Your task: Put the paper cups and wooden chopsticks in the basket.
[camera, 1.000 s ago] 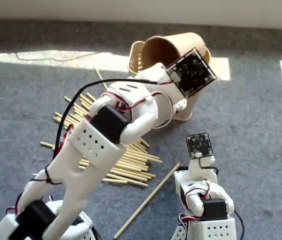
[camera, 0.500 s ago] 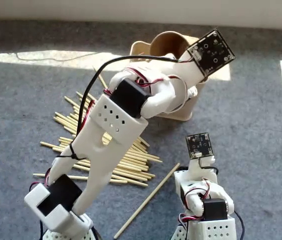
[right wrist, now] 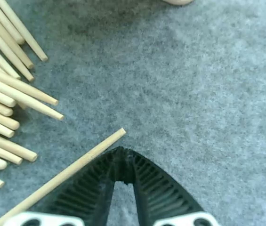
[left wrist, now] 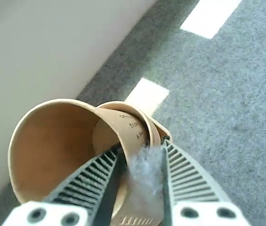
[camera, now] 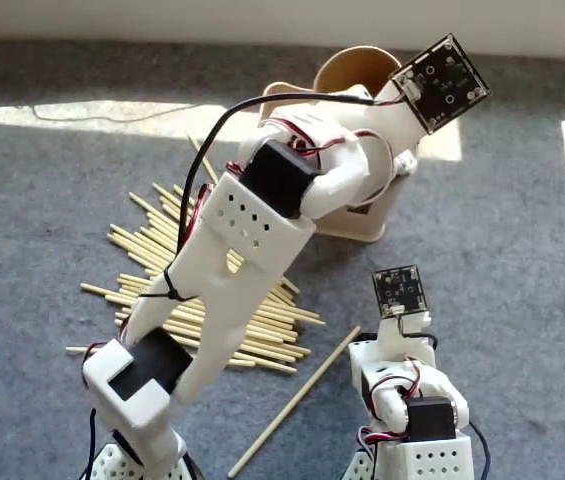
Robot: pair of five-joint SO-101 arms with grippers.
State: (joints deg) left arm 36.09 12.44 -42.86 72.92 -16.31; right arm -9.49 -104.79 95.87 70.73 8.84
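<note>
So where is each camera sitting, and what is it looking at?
High view: fixed above, looking down at the left arm, right arm, chopsticks and basket.
Left wrist view: on the left arm, looking past the left gripper at the paper cup it has let go of.
Right wrist view: on the right arm, looking down past the shut right gripper at the carpet.
High and right wrist share the chopsticks.

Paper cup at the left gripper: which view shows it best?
Left wrist view: the paper cup shows its open mouth up close, with the left gripper at its rim. The high view catches part of its rim past the arm, above the basket. The right wrist view faces chopsticks on carpet.
</note>
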